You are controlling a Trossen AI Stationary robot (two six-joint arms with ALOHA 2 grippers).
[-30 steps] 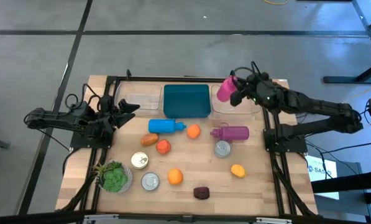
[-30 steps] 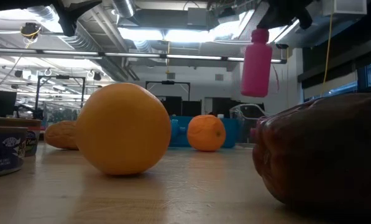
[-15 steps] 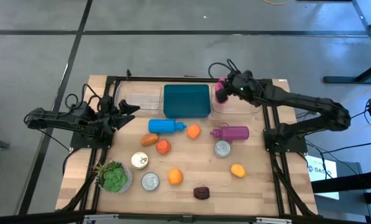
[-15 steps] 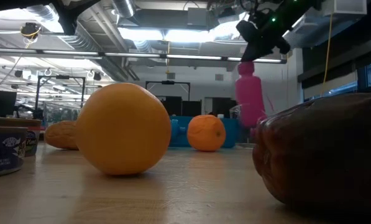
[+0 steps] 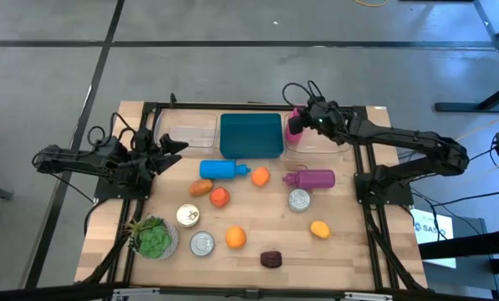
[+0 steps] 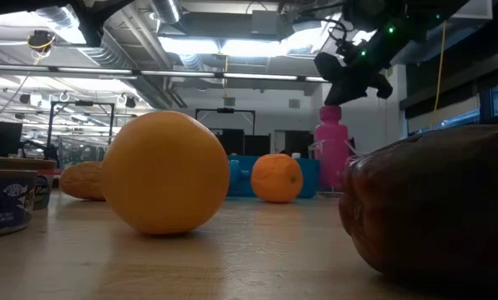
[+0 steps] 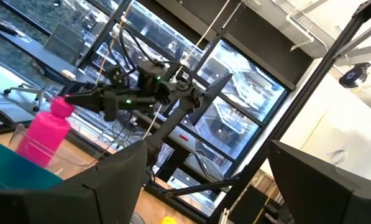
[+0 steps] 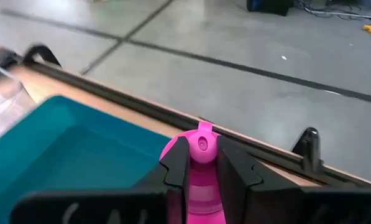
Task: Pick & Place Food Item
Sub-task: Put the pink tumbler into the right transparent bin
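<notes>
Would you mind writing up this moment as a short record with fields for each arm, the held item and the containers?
right gripper: fingers shut on the pink bottle's neck, over the clear tray
pink bottle: upright, low in the clear tray beside the teal bin
left gripper: open, empty, waiting at the table's left edge
second clear tray: left of the teal bin, nothing visible in it
purple bottle: lying on its side
blue bottle: lying on its side
</notes>
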